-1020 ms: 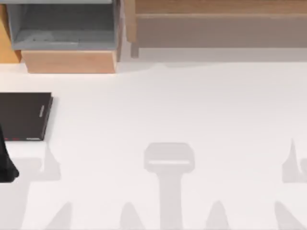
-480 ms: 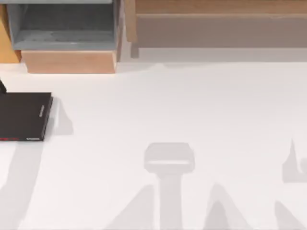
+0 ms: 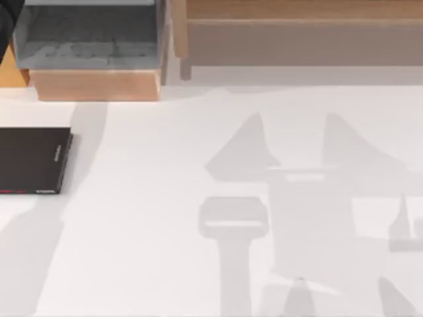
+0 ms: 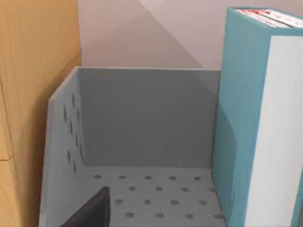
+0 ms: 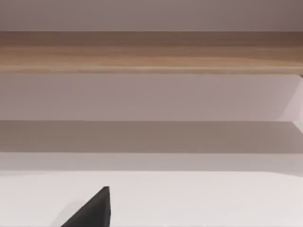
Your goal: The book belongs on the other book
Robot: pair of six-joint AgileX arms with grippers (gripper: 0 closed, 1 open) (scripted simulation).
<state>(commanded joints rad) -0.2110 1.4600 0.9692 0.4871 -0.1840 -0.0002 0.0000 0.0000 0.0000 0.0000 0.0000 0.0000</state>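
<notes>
Your left gripper (image 4: 90, 213) is up at the grey perforated bin (image 4: 142, 142), which sits at about 11 o'clock on the table, and its wrist camera looks straight into that bin. One dark fingertip is all that shows, so I cannot tell whether the jaws stand apart or together; nothing suggests it has a hold on anything.

What matters for your next move: the teal book (image 4: 251, 132) stands upright inside the bin, long axis vertical, white page edges turned toward the camera and the red-striped end uppermost. It lies off to one side of the fingertip, close but apart from it, against the bin's far side wall.

From above, a dark piece of the left arm (image 3: 8, 16) shows at the bin's (image 3: 89, 39) corner. The black book (image 3: 33, 160) lies flat at 9 o'clock, just below the bin, so the left arm is plainly the nearer one for both pick and place.

Your right gripper (image 5: 92, 210) faces the wooden shelf (image 5: 151, 52), well away from both books.
</notes>
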